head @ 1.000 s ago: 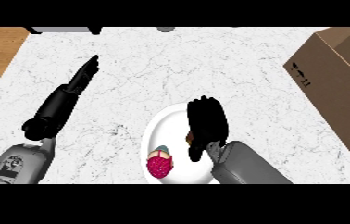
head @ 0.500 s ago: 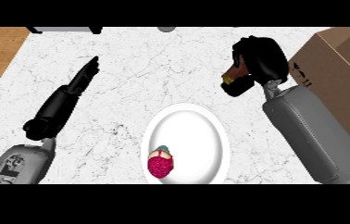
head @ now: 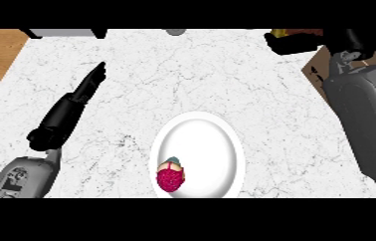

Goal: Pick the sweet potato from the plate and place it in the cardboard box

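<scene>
White marble counter (head: 220,75): right hand (head: 297,40) curled round an orange-brown bit, prob. sweet potato (head: 279,34), over cardboard box (head: 320,73) — transport step; next needs lowering + release; left hand (head: 92,83) flat, resting.

A white marble counter (head: 220,80) carries a white plate (head: 213,140) near its front edge, and a cardboard box (head: 317,70) stands at its right side.

One view only, from above the robot's head, facing steeply down at the counter (head: 220,80), left hand (head: 73,105) low at its left.
</scene>
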Robot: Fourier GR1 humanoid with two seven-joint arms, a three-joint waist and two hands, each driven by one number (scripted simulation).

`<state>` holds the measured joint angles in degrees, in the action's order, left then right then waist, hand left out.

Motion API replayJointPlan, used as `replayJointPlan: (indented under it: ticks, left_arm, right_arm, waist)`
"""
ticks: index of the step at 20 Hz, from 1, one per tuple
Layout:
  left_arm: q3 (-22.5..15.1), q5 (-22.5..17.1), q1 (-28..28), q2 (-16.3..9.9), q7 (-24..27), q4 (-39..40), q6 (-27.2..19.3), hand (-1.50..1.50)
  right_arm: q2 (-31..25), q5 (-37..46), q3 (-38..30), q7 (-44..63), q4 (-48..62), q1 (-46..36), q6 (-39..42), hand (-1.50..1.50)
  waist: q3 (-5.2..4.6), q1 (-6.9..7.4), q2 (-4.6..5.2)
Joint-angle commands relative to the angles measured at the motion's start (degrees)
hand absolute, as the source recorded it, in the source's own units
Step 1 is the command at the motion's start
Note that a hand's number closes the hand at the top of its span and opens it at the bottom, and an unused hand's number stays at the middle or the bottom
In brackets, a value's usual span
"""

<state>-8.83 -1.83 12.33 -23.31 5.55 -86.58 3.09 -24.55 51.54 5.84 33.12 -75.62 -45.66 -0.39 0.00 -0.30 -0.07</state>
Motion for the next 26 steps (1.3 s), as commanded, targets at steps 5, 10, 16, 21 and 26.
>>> replayJointPlan:
  ticks: [5, 10, 16, 21, 26]
  left_arm:
    - [0.39, 0.97, 0.41, 0.64, -2.28, -2.89, 0.54, 0.00]
    - [2.90, 0.85, 0.38, 0.35, 0.46, 0.29, 2.06, 0.00]
    - [2.18, 0.72, 1.68, 1.10, -1.93, -1.02, 2.95, 0.00]
    - [3.32, 1.52, 1.40, 1.18, 2.28, 2.60, 3.36, 0.00]
    - [2.51, 2.47, 2.47, 2.87, -0.42, 0.13, 2.51, 0.00]
  right_arm:
    - [-6.11, -0.21, -12.22, -1.37, 7.37, 1.29, -7.98, 1.50]
    - [-13.85, -2.70, -17.59, -6.81, 14.52, -0.76, -4.34, 1.50]
    - [-20.28, -4.70, -18.89, -14.24, 28.76, -1.03, 5.07, 1.50]
    - [-23.51, -6.99, -20.20, -19.44, 37.69, -0.74, 13.09, 1.50]
    - [-26.61, -5.33, -18.35, -24.49, 43.61, 0.79, 18.83, 1.50]
  waist:
    - [0.03, 0.69, 0.14]
    - [0.00, 0.60, 0.25]
    - [0.05, 1.36, 0.48]
    - [0.02, 1.33, 0.64]
    - [0.04, 1.19, 0.42]
